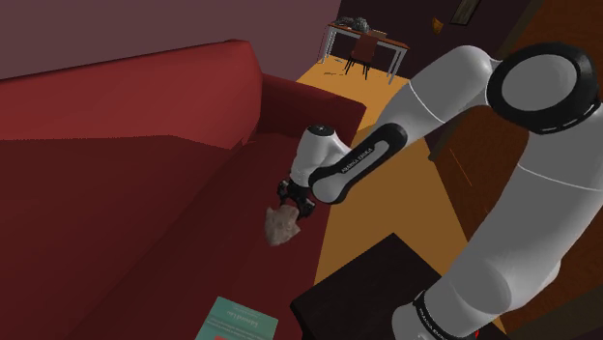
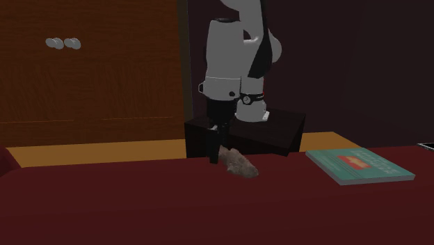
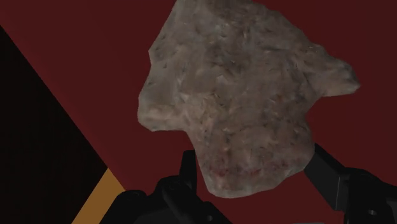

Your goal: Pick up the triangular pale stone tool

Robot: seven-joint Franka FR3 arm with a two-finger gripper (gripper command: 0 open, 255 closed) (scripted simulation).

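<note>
In the shoulder view the white arm [image 1: 454, 87] leans off its black stand [image 1: 358, 290] and reaches toward that view's left, its forearm sloping down so that the gripper [image 1: 292, 205] points at the seat of a dark red sofa [image 1: 116, 193]. The stone tool [image 1: 281, 224] sits right at the gripper's tip, near the seat edge that faces the stand and well apart from a teal book [image 1: 235, 321] on the same seat. In the second exterior view the hand stands nearly plumb over the seat and the tool slopes away from it toward that view's right; in the dim light I cannot tell whether its low end rests on the cushion or hangs just clear. In the wrist view the tool is a pale grey-brown, rough, chipped wedge, broad at its far end and narrowing toward the hand. The two fingers [image 3: 331, 178] stand apart with the narrow end between them, each meeting a flank, so the gripper is clasped on the tool. I judge the piece rigid and dense for its bulk, with a gritty surface that should give the pads friction. The flanks taper, though, so the pads bear on slanted, uneven faces and the stone could twist or slip. Most of its weight lies beyond the grip, so in a lift it will want to droop; a hold nearer the broad middle would be steadier
</note>
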